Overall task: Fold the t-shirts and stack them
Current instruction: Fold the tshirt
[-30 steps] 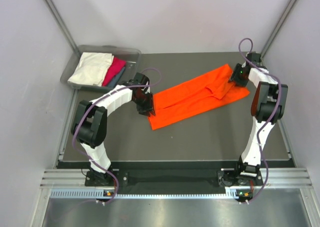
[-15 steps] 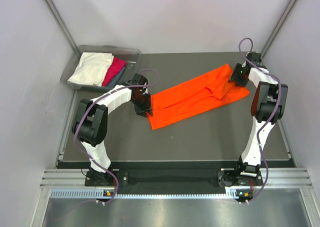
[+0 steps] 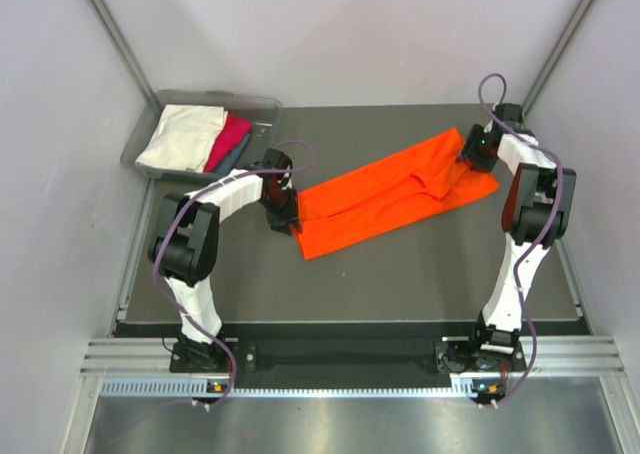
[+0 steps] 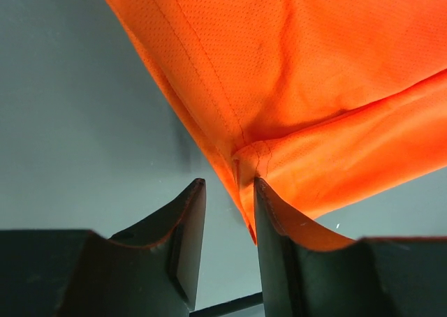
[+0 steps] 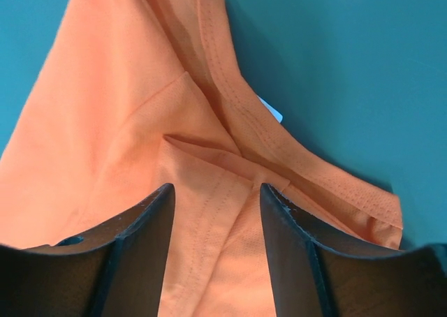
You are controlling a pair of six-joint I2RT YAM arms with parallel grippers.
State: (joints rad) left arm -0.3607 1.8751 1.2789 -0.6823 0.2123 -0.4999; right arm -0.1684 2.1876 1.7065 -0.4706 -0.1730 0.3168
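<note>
Leftward by a little moves the left gripper (image 3: 282, 212), jaws apart at the corner of the orange t-shirt (image 3: 390, 196), which lies as a long folded band on the table (image 3: 400, 274), while the right gripper (image 3: 474, 152) stands apart over its far end, so this fold seems released.

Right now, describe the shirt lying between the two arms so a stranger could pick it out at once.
Start at the dark table and look to its middle. Stretched as a long diagonal band from the left gripper to the right gripper is the orange t-shirt. Unlike the cream-white shirt and magenta-pink shirt in the grey bin, it is bright orange and lies outside it.
</note>
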